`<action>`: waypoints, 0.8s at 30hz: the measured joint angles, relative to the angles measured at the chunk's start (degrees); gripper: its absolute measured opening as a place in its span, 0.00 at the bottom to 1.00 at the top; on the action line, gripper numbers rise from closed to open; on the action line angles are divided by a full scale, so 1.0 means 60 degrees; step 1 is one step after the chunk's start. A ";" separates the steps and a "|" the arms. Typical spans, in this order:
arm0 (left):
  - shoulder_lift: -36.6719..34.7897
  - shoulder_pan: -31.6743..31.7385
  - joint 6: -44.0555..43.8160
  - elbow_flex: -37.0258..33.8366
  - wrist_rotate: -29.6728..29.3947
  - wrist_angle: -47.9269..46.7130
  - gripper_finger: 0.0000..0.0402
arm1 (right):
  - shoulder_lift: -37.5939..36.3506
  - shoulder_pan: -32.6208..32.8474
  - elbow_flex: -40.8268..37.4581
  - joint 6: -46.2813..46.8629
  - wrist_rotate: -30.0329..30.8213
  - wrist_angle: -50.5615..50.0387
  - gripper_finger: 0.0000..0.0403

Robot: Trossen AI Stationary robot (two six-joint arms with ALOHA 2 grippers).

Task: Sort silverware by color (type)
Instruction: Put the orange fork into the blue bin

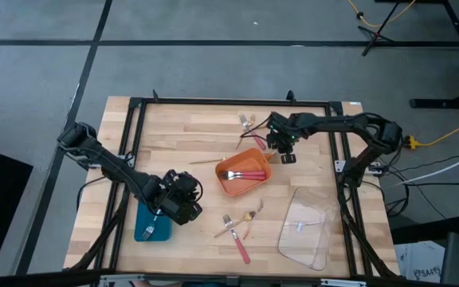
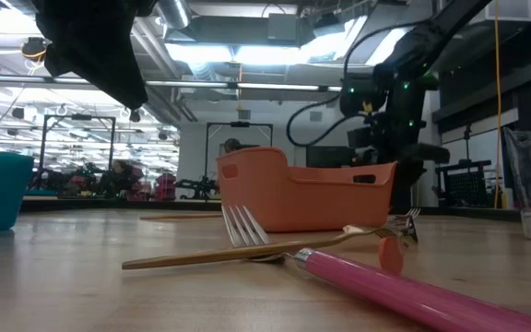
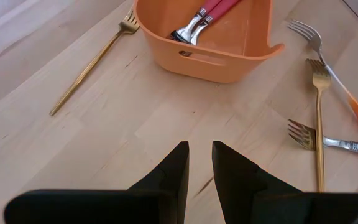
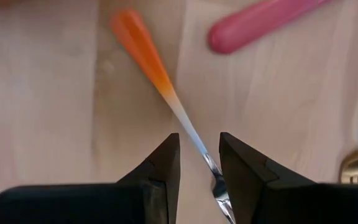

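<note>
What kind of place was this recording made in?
Probably a robotics lab or workshop: a light wooden table framed by black metal rails on a grey floor, ceiling strip lights over an open hall, and yellow cables trailing beside the rig.

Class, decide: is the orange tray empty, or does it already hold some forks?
Not empty. The orange tray holds pink-handled forks lying inside it; the high view shows them too. Two can be seen.

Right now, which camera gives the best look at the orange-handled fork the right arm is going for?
The right wrist view: the orange-handled fork fills the picture, its silver stem running between the right gripper and its open fingers. The high view shows only tiny cutlery beside that gripper. The low view doesn't clearly show it.
</note>
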 joint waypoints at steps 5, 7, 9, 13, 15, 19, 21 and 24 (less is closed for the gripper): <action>0.0001 0.0000 0.0002 0.0000 -0.0001 0.0004 0.16 | 0.0342 -0.0429 0.0000 0.0002 -0.0012 0.0012 0.25; 0.0001 0.0000 0.0002 0.0000 -0.0001 0.0004 0.16 | 0.0462 -0.0585 0.0000 0.0002 -0.0161 0.0015 0.25; -0.0001 0.0000 0.0002 0.0000 -0.0001 0.0004 0.16 | 0.0573 -0.0718 0.0000 -0.0002 -0.0332 0.0024 0.25; 0.0000 0.0000 0.0003 0.0000 -0.0001 0.0013 0.16 | 0.0759 -0.0782 0.0030 0.0002 -0.0417 0.0023 0.25; 0.0001 0.0000 0.0002 0.0000 -0.0001 0.0015 0.16 | 0.0838 -0.0757 0.0044 -0.0002 -0.0379 0.0027 0.25; -0.0002 0.0000 0.0002 0.0000 -0.0005 0.0029 0.16 | 0.0940 -0.0757 0.0047 -0.0002 -0.0365 0.0041 0.25; 0.0001 0.0000 0.0002 0.0000 -0.0007 0.0036 0.16 | 0.0945 -0.0757 0.0042 -0.0002 -0.0362 0.0044 0.25; 0.0001 0.0000 0.0002 0.0000 -0.0026 0.0036 0.16 | 0.0948 -0.0757 0.0036 -0.0002 -0.0362 0.0044 0.22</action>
